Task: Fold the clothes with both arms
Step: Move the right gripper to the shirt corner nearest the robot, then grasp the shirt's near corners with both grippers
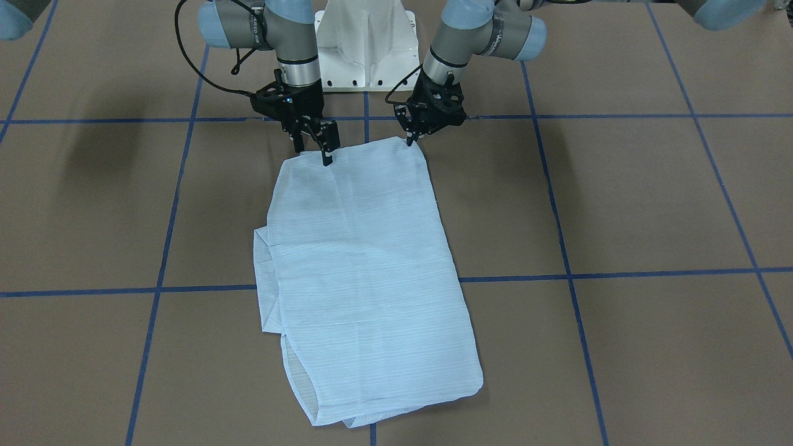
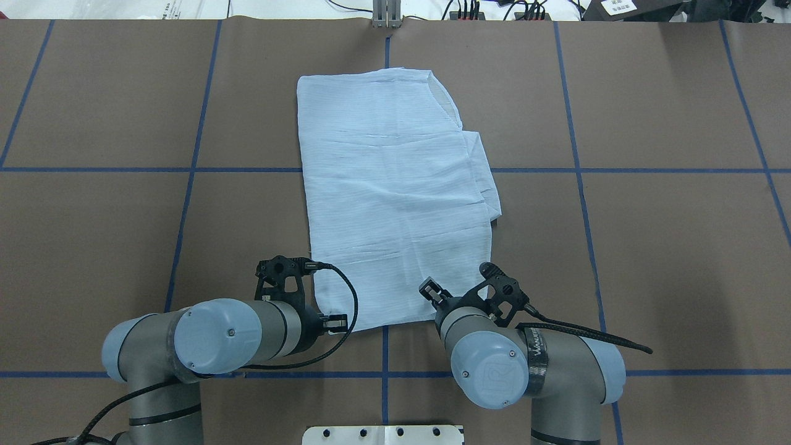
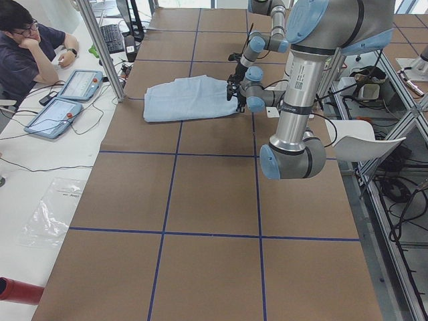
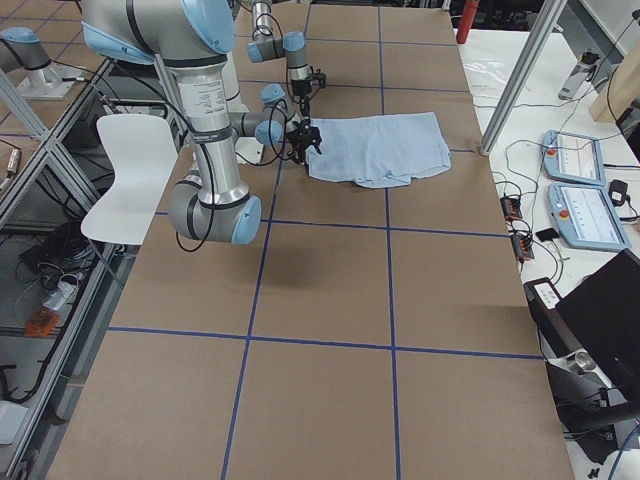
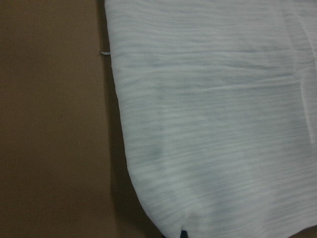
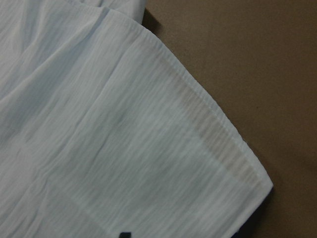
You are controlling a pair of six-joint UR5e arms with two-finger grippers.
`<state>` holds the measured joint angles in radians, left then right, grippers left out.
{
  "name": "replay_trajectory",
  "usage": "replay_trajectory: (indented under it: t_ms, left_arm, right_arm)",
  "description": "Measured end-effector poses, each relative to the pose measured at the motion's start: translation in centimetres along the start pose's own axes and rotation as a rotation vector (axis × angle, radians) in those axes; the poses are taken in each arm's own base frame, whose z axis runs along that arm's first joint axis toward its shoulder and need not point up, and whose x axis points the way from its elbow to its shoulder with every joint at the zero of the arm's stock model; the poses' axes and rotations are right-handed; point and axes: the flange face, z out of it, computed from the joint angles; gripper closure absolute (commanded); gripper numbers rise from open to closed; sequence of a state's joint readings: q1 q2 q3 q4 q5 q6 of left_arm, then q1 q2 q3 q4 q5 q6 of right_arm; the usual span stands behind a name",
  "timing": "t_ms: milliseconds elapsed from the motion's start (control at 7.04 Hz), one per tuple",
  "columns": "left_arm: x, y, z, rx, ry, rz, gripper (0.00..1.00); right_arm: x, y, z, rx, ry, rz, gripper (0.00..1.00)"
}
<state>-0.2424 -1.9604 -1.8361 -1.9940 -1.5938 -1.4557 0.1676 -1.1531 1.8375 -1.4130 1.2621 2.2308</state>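
The light-blue shirt lies folded into a long strip in the middle of the table, with a sleeve fold sticking out along one side. It also shows in the overhead view. My left gripper is at the shirt's near corner on my left and is shut on it. In the left wrist view the cloth draws into one fingertip. My right gripper stands open at the other near corner, with one fingertip over the hem.
The white pedestal base stands just behind both grippers. Blue tape lines grid the brown table. An operator sits at a side desk with tablets past the table's far edge.
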Motion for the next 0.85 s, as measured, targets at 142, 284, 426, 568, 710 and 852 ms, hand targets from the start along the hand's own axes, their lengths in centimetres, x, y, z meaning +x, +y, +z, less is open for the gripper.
replay_trajectory:
  t_ms: [142,284,426,568,710,852]
  left_arm:
    - [0.0,0.0,0.0,0.000,0.000,0.000,1.00]
    - [0.0,0.0,0.0,0.000,0.000,0.000,1.00]
    - [0.1,0.0,0.0,0.000,0.002,0.000,1.00]
    - [0.2,0.0,-0.3,0.000,0.007,0.000,1.00]
    - [0.6,-0.1,-1.2,0.001,0.025,0.002,1.00]
    - [1.2,-0.3,-3.1,0.003,0.052,0.006,1.00]
  right_arm:
    - [0.0,0.1,0.1,0.001,0.002,0.007,1.00]
    - [0.0,0.1,0.1,0.005,0.001,0.010,1.00]
    - [-0.1,0.0,0.0,0.015,-0.005,0.008,1.00]
    - [-0.3,-0.2,-0.5,0.026,-0.013,0.001,1.00]
    - [-0.8,-0.5,-1.8,0.032,-0.016,-0.013,1.00]
    - [-1.7,-1.0,-4.7,0.034,-0.014,-0.039,1.00]
